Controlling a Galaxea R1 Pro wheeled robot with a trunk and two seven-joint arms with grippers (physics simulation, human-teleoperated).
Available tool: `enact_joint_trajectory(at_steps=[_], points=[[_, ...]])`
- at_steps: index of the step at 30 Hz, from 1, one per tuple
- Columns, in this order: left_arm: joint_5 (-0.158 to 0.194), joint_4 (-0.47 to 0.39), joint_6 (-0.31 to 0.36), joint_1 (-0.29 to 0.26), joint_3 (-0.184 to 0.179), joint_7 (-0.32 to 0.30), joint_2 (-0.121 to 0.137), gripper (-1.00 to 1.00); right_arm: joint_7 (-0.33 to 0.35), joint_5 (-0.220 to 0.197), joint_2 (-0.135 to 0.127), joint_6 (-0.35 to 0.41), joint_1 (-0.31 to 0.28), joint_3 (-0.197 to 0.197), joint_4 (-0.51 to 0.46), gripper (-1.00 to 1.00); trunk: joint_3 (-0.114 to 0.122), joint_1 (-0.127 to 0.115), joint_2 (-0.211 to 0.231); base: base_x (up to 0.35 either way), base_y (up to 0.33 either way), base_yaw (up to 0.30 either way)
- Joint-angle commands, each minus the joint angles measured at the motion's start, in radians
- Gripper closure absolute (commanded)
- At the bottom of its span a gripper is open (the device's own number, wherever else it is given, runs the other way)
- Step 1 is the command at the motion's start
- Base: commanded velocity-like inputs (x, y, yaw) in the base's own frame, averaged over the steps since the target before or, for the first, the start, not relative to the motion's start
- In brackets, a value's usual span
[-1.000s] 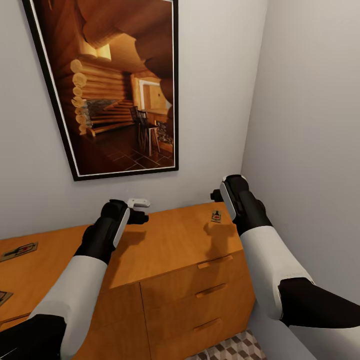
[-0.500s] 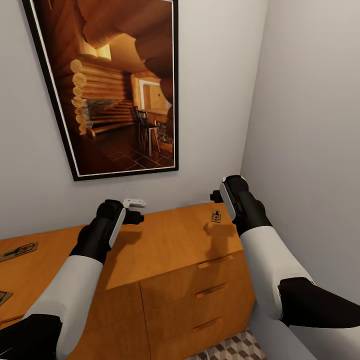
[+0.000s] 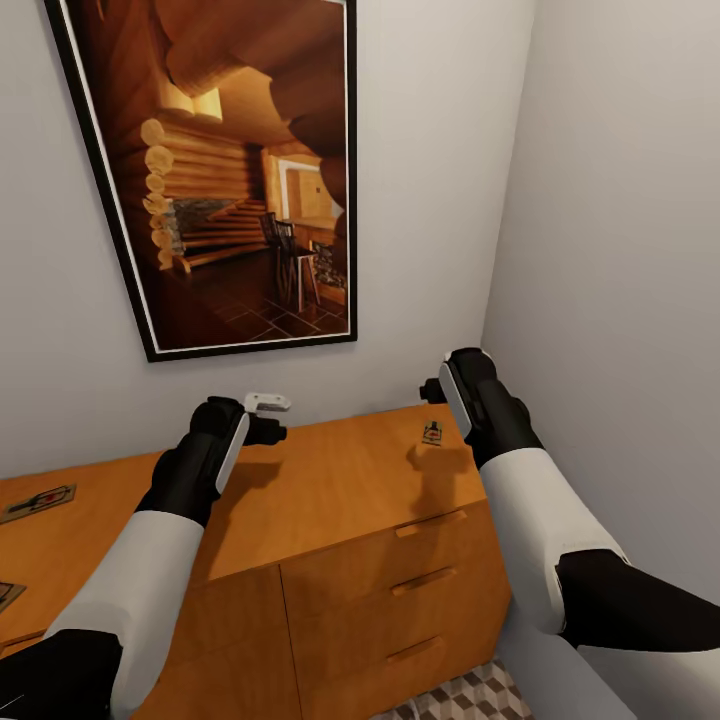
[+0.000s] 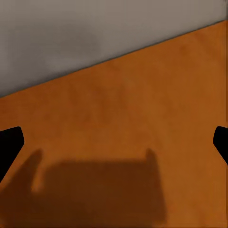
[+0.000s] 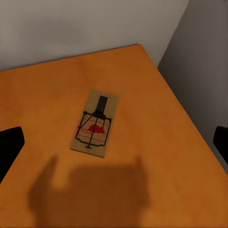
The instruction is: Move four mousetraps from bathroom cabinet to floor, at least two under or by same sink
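Head view: I hold both arms over cabinet (image 3: 340,490); right gripper (image 3: 432,390) hovers above trap (image 3: 432,433) near corner, two more traps (image 3: 40,500) at 9 o'clock. Left wrist view: bare cabinet top, left gripper (image 4: 114,142) jaws wide apart. Right wrist view: trap (image 5: 95,124) flat between spread fingertips (image 5: 10,142), untouched. Pick step; next I descend, close.

Both arms share one build — glossy white shells on the forearms, black covers at the elbows and black segments toward the wrists. A pale grey-white strip runs along each black wrist. The left hand (image 3: 268,404) ends in a light grey piece; the right hand (image 3: 432,390) is black, with dark fingertips (image 5: 10,142).
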Motion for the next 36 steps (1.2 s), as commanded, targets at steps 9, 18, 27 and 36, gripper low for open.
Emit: enact_joint_trajectory(at_steps=[9, 18, 27, 36], points=[[-0.004, -0.016, 0.004, -0.001, -0.001, 0.000, 0.000, -1.00, 0.000, 0.003, 0.000, 0.005, -0.005, 0.001, 0.004, -1.00, -0.001, 0.000, -0.001, 0.000, 0.000, 0.000], [-0.004, -0.018, 0.004, -0.001, -0.001, 0.000, 0.001, -1.00, 0.000, 0.004, 0.000, 0.005, -0.006, 0.001, 0.006, -1.00, -0.001, 0.000, -0.001, 0.048, 0.000, 0.000], [-0.004, -0.031, 0.004, -0.001, -0.001, 0.000, 0.000, -1.00, 0.000, 0.007, 0.000, 0.005, -0.006, 0.001, 0.006, -1.00, -0.001, 0.000, -0.001, 0.107, 0.000, 0.000], [-0.004, -0.039, 0.004, 0.000, -0.001, 0.000, -0.001, -1.00, 0.000, 0.007, 0.000, 0.005, -0.006, 0.001, 0.008, -1.00, -0.001, 0.000, -0.001, 0.018, 0.000, 0.000]])
